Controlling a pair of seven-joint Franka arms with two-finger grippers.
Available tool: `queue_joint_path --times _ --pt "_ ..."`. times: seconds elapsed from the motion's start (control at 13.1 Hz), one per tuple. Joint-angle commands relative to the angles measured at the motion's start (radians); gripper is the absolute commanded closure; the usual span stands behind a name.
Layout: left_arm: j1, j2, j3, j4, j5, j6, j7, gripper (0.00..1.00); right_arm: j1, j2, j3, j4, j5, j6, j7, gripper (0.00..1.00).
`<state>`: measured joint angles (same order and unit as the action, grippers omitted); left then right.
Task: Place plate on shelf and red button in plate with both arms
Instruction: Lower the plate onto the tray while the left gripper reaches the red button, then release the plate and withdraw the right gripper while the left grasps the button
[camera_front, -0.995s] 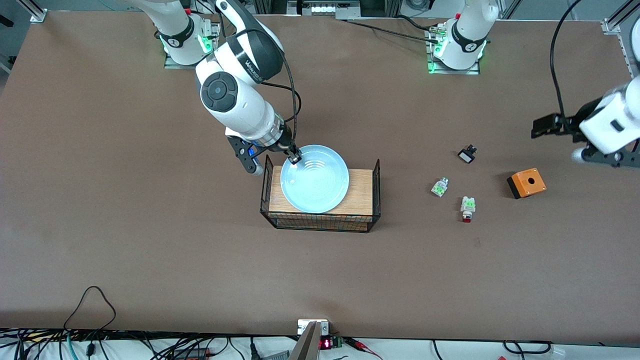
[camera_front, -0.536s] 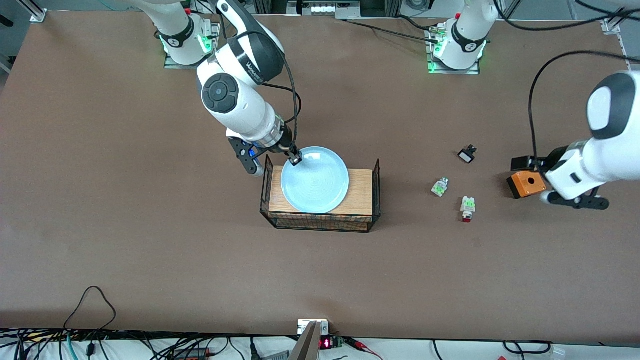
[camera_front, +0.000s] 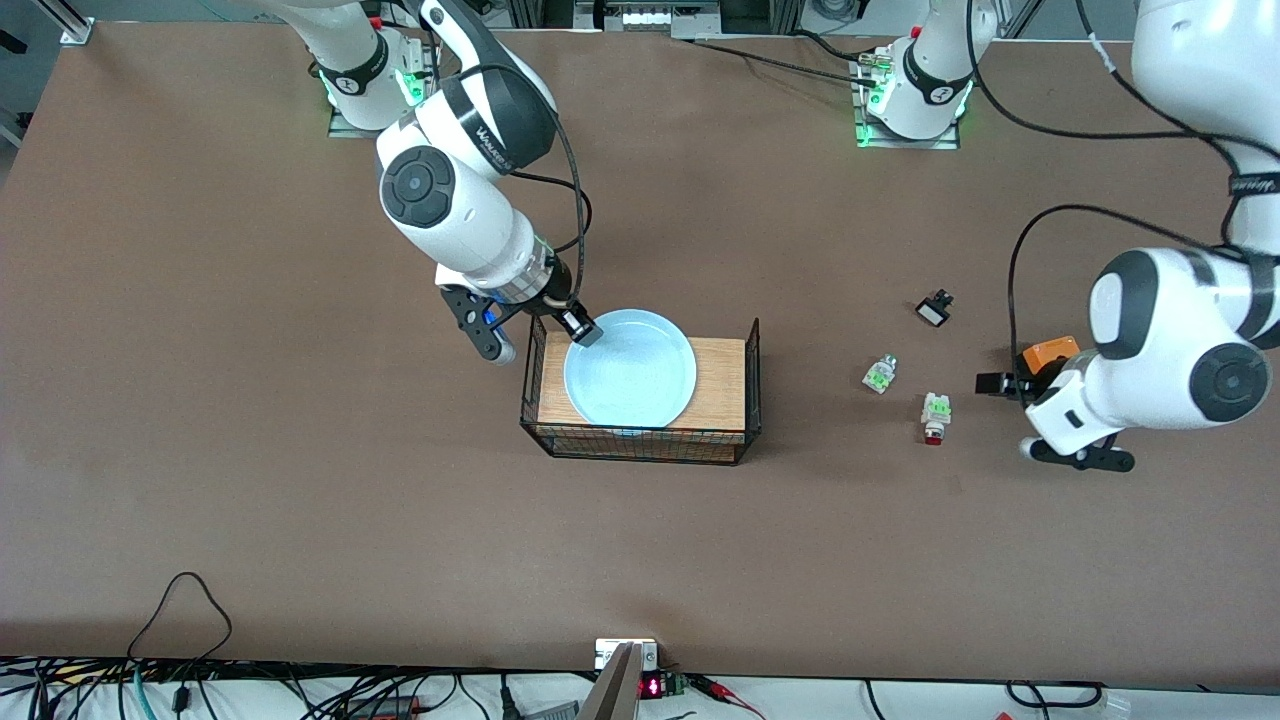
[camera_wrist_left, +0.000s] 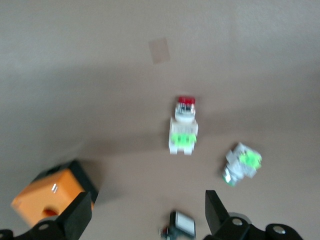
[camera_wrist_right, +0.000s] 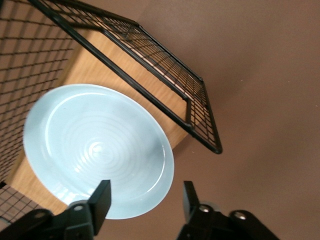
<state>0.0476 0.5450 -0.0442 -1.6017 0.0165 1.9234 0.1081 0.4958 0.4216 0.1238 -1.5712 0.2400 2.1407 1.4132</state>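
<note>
The pale blue plate (camera_front: 630, 380) lies on the wooden tray (camera_front: 720, 385) inside a black wire basket. My right gripper (camera_front: 582, 327) is open at the plate's rim on the side toward the right arm's base. In the right wrist view the plate (camera_wrist_right: 95, 150) has its rim between the spread fingers of the right gripper (camera_wrist_right: 146, 200), untouched. The red button (camera_front: 936, 417) lies on the table toward the left arm's end. My left gripper (camera_front: 1000, 383) is open and empty, over the table between the red button and the orange box. The left wrist view shows the red button (camera_wrist_left: 183, 131) ahead of the left gripper (camera_wrist_left: 146, 215).
An orange box with a hole (camera_front: 1048, 352) sits partly hidden by the left arm. A white-green piece without a red end (camera_front: 879, 374) and a small black switch (camera_front: 934, 308) lie near the button. The wire basket's end walls (camera_front: 755, 370) stand above the tray.
The plate has come down onto the tray and the right gripper's fingers now stand apart at its rim. The left arm has swung in from the table's end toward the red button.
</note>
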Motion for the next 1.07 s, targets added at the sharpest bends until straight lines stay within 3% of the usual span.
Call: queue_joint_path --times 0.0,0.23,0.46,0.54,0.77,0.84,0.99 --pt "-0.021 0.015 -0.006 -0.081 0.019 0.17 0.007 0.0 0.0 -0.061 -0.006 0.03 -0.013 -0.048 -0.003 0.0" --pt "-0.035 0.021 -0.006 -0.274 0.023 0.505 0.018 0.0 -0.003 -0.124 -0.045 0.082 -0.027 -0.178 -0.023 0.0" --pt "-0.055 0.046 -0.006 -0.307 0.023 0.562 0.006 0.01 -0.022 -0.182 -0.105 0.082 -0.106 -0.292 -0.245 0.0" --pt "-0.055 0.058 -0.006 -0.305 0.023 0.562 0.007 0.11 -0.04 -0.199 -0.124 0.082 -0.123 -0.338 -0.345 0.0" --pt "-0.049 0.055 -0.005 -0.305 0.023 0.54 0.018 0.71 -0.152 -0.227 -0.135 0.08 -0.175 -0.438 -0.61 0.0" --pt "-0.045 0.056 -0.006 -0.302 0.023 0.523 0.018 0.81 -0.196 -0.234 -0.135 0.079 -0.189 -0.458 -0.673 0.0" --pt "-0.045 0.032 -0.006 -0.291 0.023 0.462 0.015 0.9 -0.307 -0.253 -0.135 0.074 -0.217 -0.481 -0.872 0.0"
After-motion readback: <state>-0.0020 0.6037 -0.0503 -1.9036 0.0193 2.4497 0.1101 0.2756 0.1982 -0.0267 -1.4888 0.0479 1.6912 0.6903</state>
